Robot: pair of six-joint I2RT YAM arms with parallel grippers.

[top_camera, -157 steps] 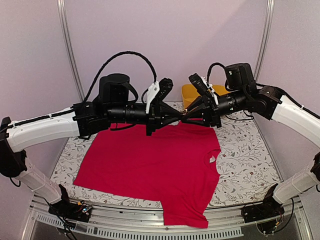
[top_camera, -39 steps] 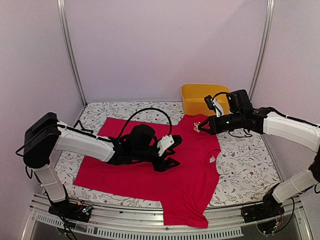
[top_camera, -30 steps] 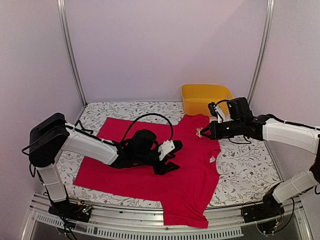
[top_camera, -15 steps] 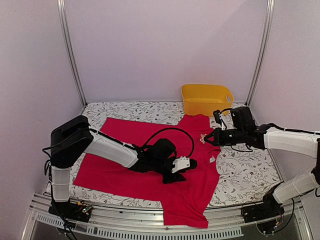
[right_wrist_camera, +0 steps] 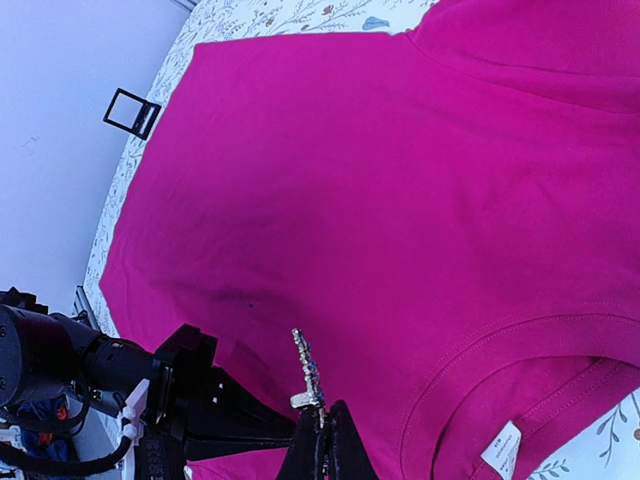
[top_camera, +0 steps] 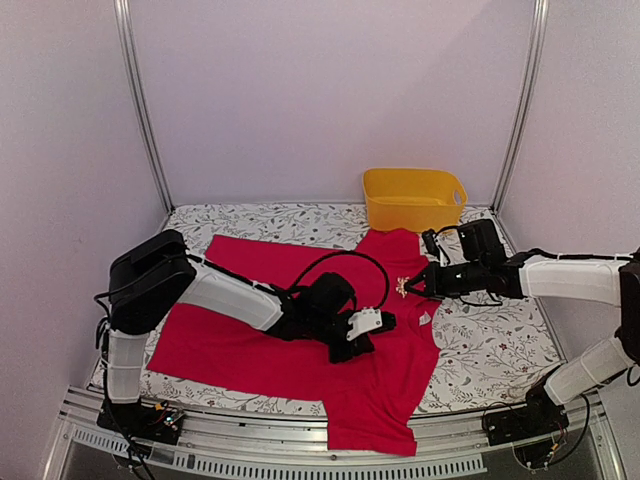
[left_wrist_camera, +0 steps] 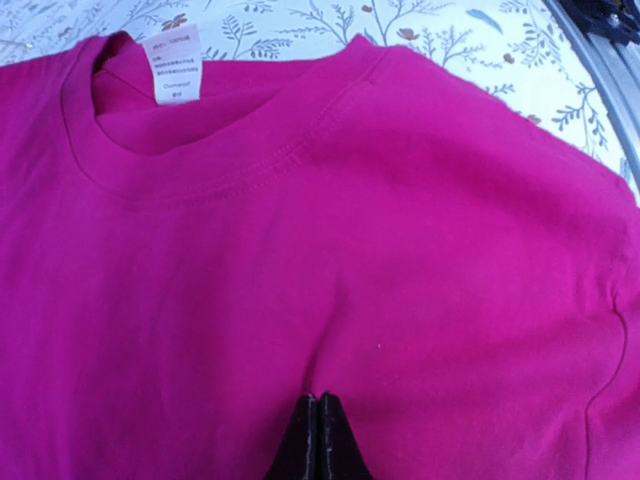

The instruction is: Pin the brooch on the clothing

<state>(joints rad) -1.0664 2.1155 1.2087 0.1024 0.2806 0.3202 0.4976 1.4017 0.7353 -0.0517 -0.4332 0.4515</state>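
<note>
Top external shows you the red-pink T-shirt (top_camera: pixel 225 345) spread flat on the floral-clothed bench (top_camera: pixel 490 330), its neck toward 3 o'clock. Your left pincer (top_camera: pixel 343 352) is down on the shirt's chest, a little toward 4 o'clock from the garment's middle. In the left wrist view its fingers (left_wrist_camera: pixel 303 450) are clenched tight together on the fabric, and a soft crease runs down into the tips, so it grips a pinch of cloth. The collar and the white neck label (left_wrist_camera: pixel 172 62) lie at 11 o'clock from those tips. Your right pincer (top_camera: pixel 414 287) is clenched on the brooch (top_camera: pixel 404 286), which sits at 2 o'clock from the left pincer, over the shoulder area beside the neck opening. The right wrist view shows the silvery brooch standing up from the closed tips with the shirt beneath it; you cannot tell whether it touches the cloth. The yellow tub (top_camera: pixel 412 200) stands at 12 o'clock from the brooch, at the far side of the bench.
</note>
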